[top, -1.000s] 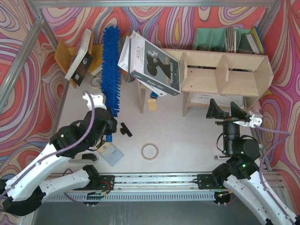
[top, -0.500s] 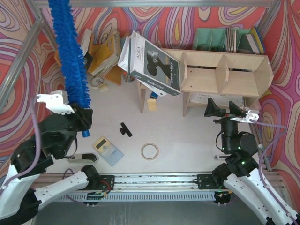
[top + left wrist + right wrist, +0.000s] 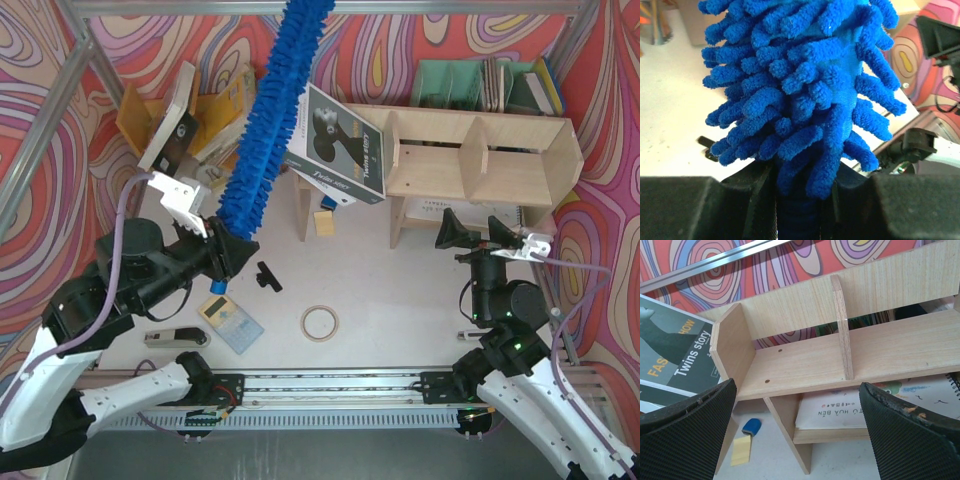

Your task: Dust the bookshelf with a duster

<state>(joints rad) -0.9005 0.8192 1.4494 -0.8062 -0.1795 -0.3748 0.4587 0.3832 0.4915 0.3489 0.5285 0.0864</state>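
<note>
1. The duster (image 3: 265,120) (only one) is a long, shaggy wand of bright-blue microfibre with stubby, plush strands bristling all round it. It is held up off the white worktop (image 3: 400,290) and slants from the near left toward the far wall.
2. The left gripper (image 3: 228,250) has its black jaws clamped on the duster's slim blue handle, just below the fluff. In the wrist view the pile (image 3: 800,90) fills most of the frame.
3. The right gripper (image 3: 480,235) sits at the near right with its jaws wide apart and nothing between them. Its pads (image 3: 912,435) are black and finely ribbed.
4. The bookshelf (image 3: 480,150) stands on legs at the far right, built of flat, smooth boards of pale plywood. Three uprights show, with two open compartments between them (both bare). A spiral notebook (image 3: 465,212) lies on its lower shelf.
5. One glossy magazine (image 3: 340,145) leans tilted at the bookshelf's left end. The duster crosses its left edge in the top view, but whether they touch I cannot tell.
6. Loose on the worktop are one tape ring (image 3: 320,323), one calculator (image 3: 230,320) and one black clip (image 3: 267,275).
</note>
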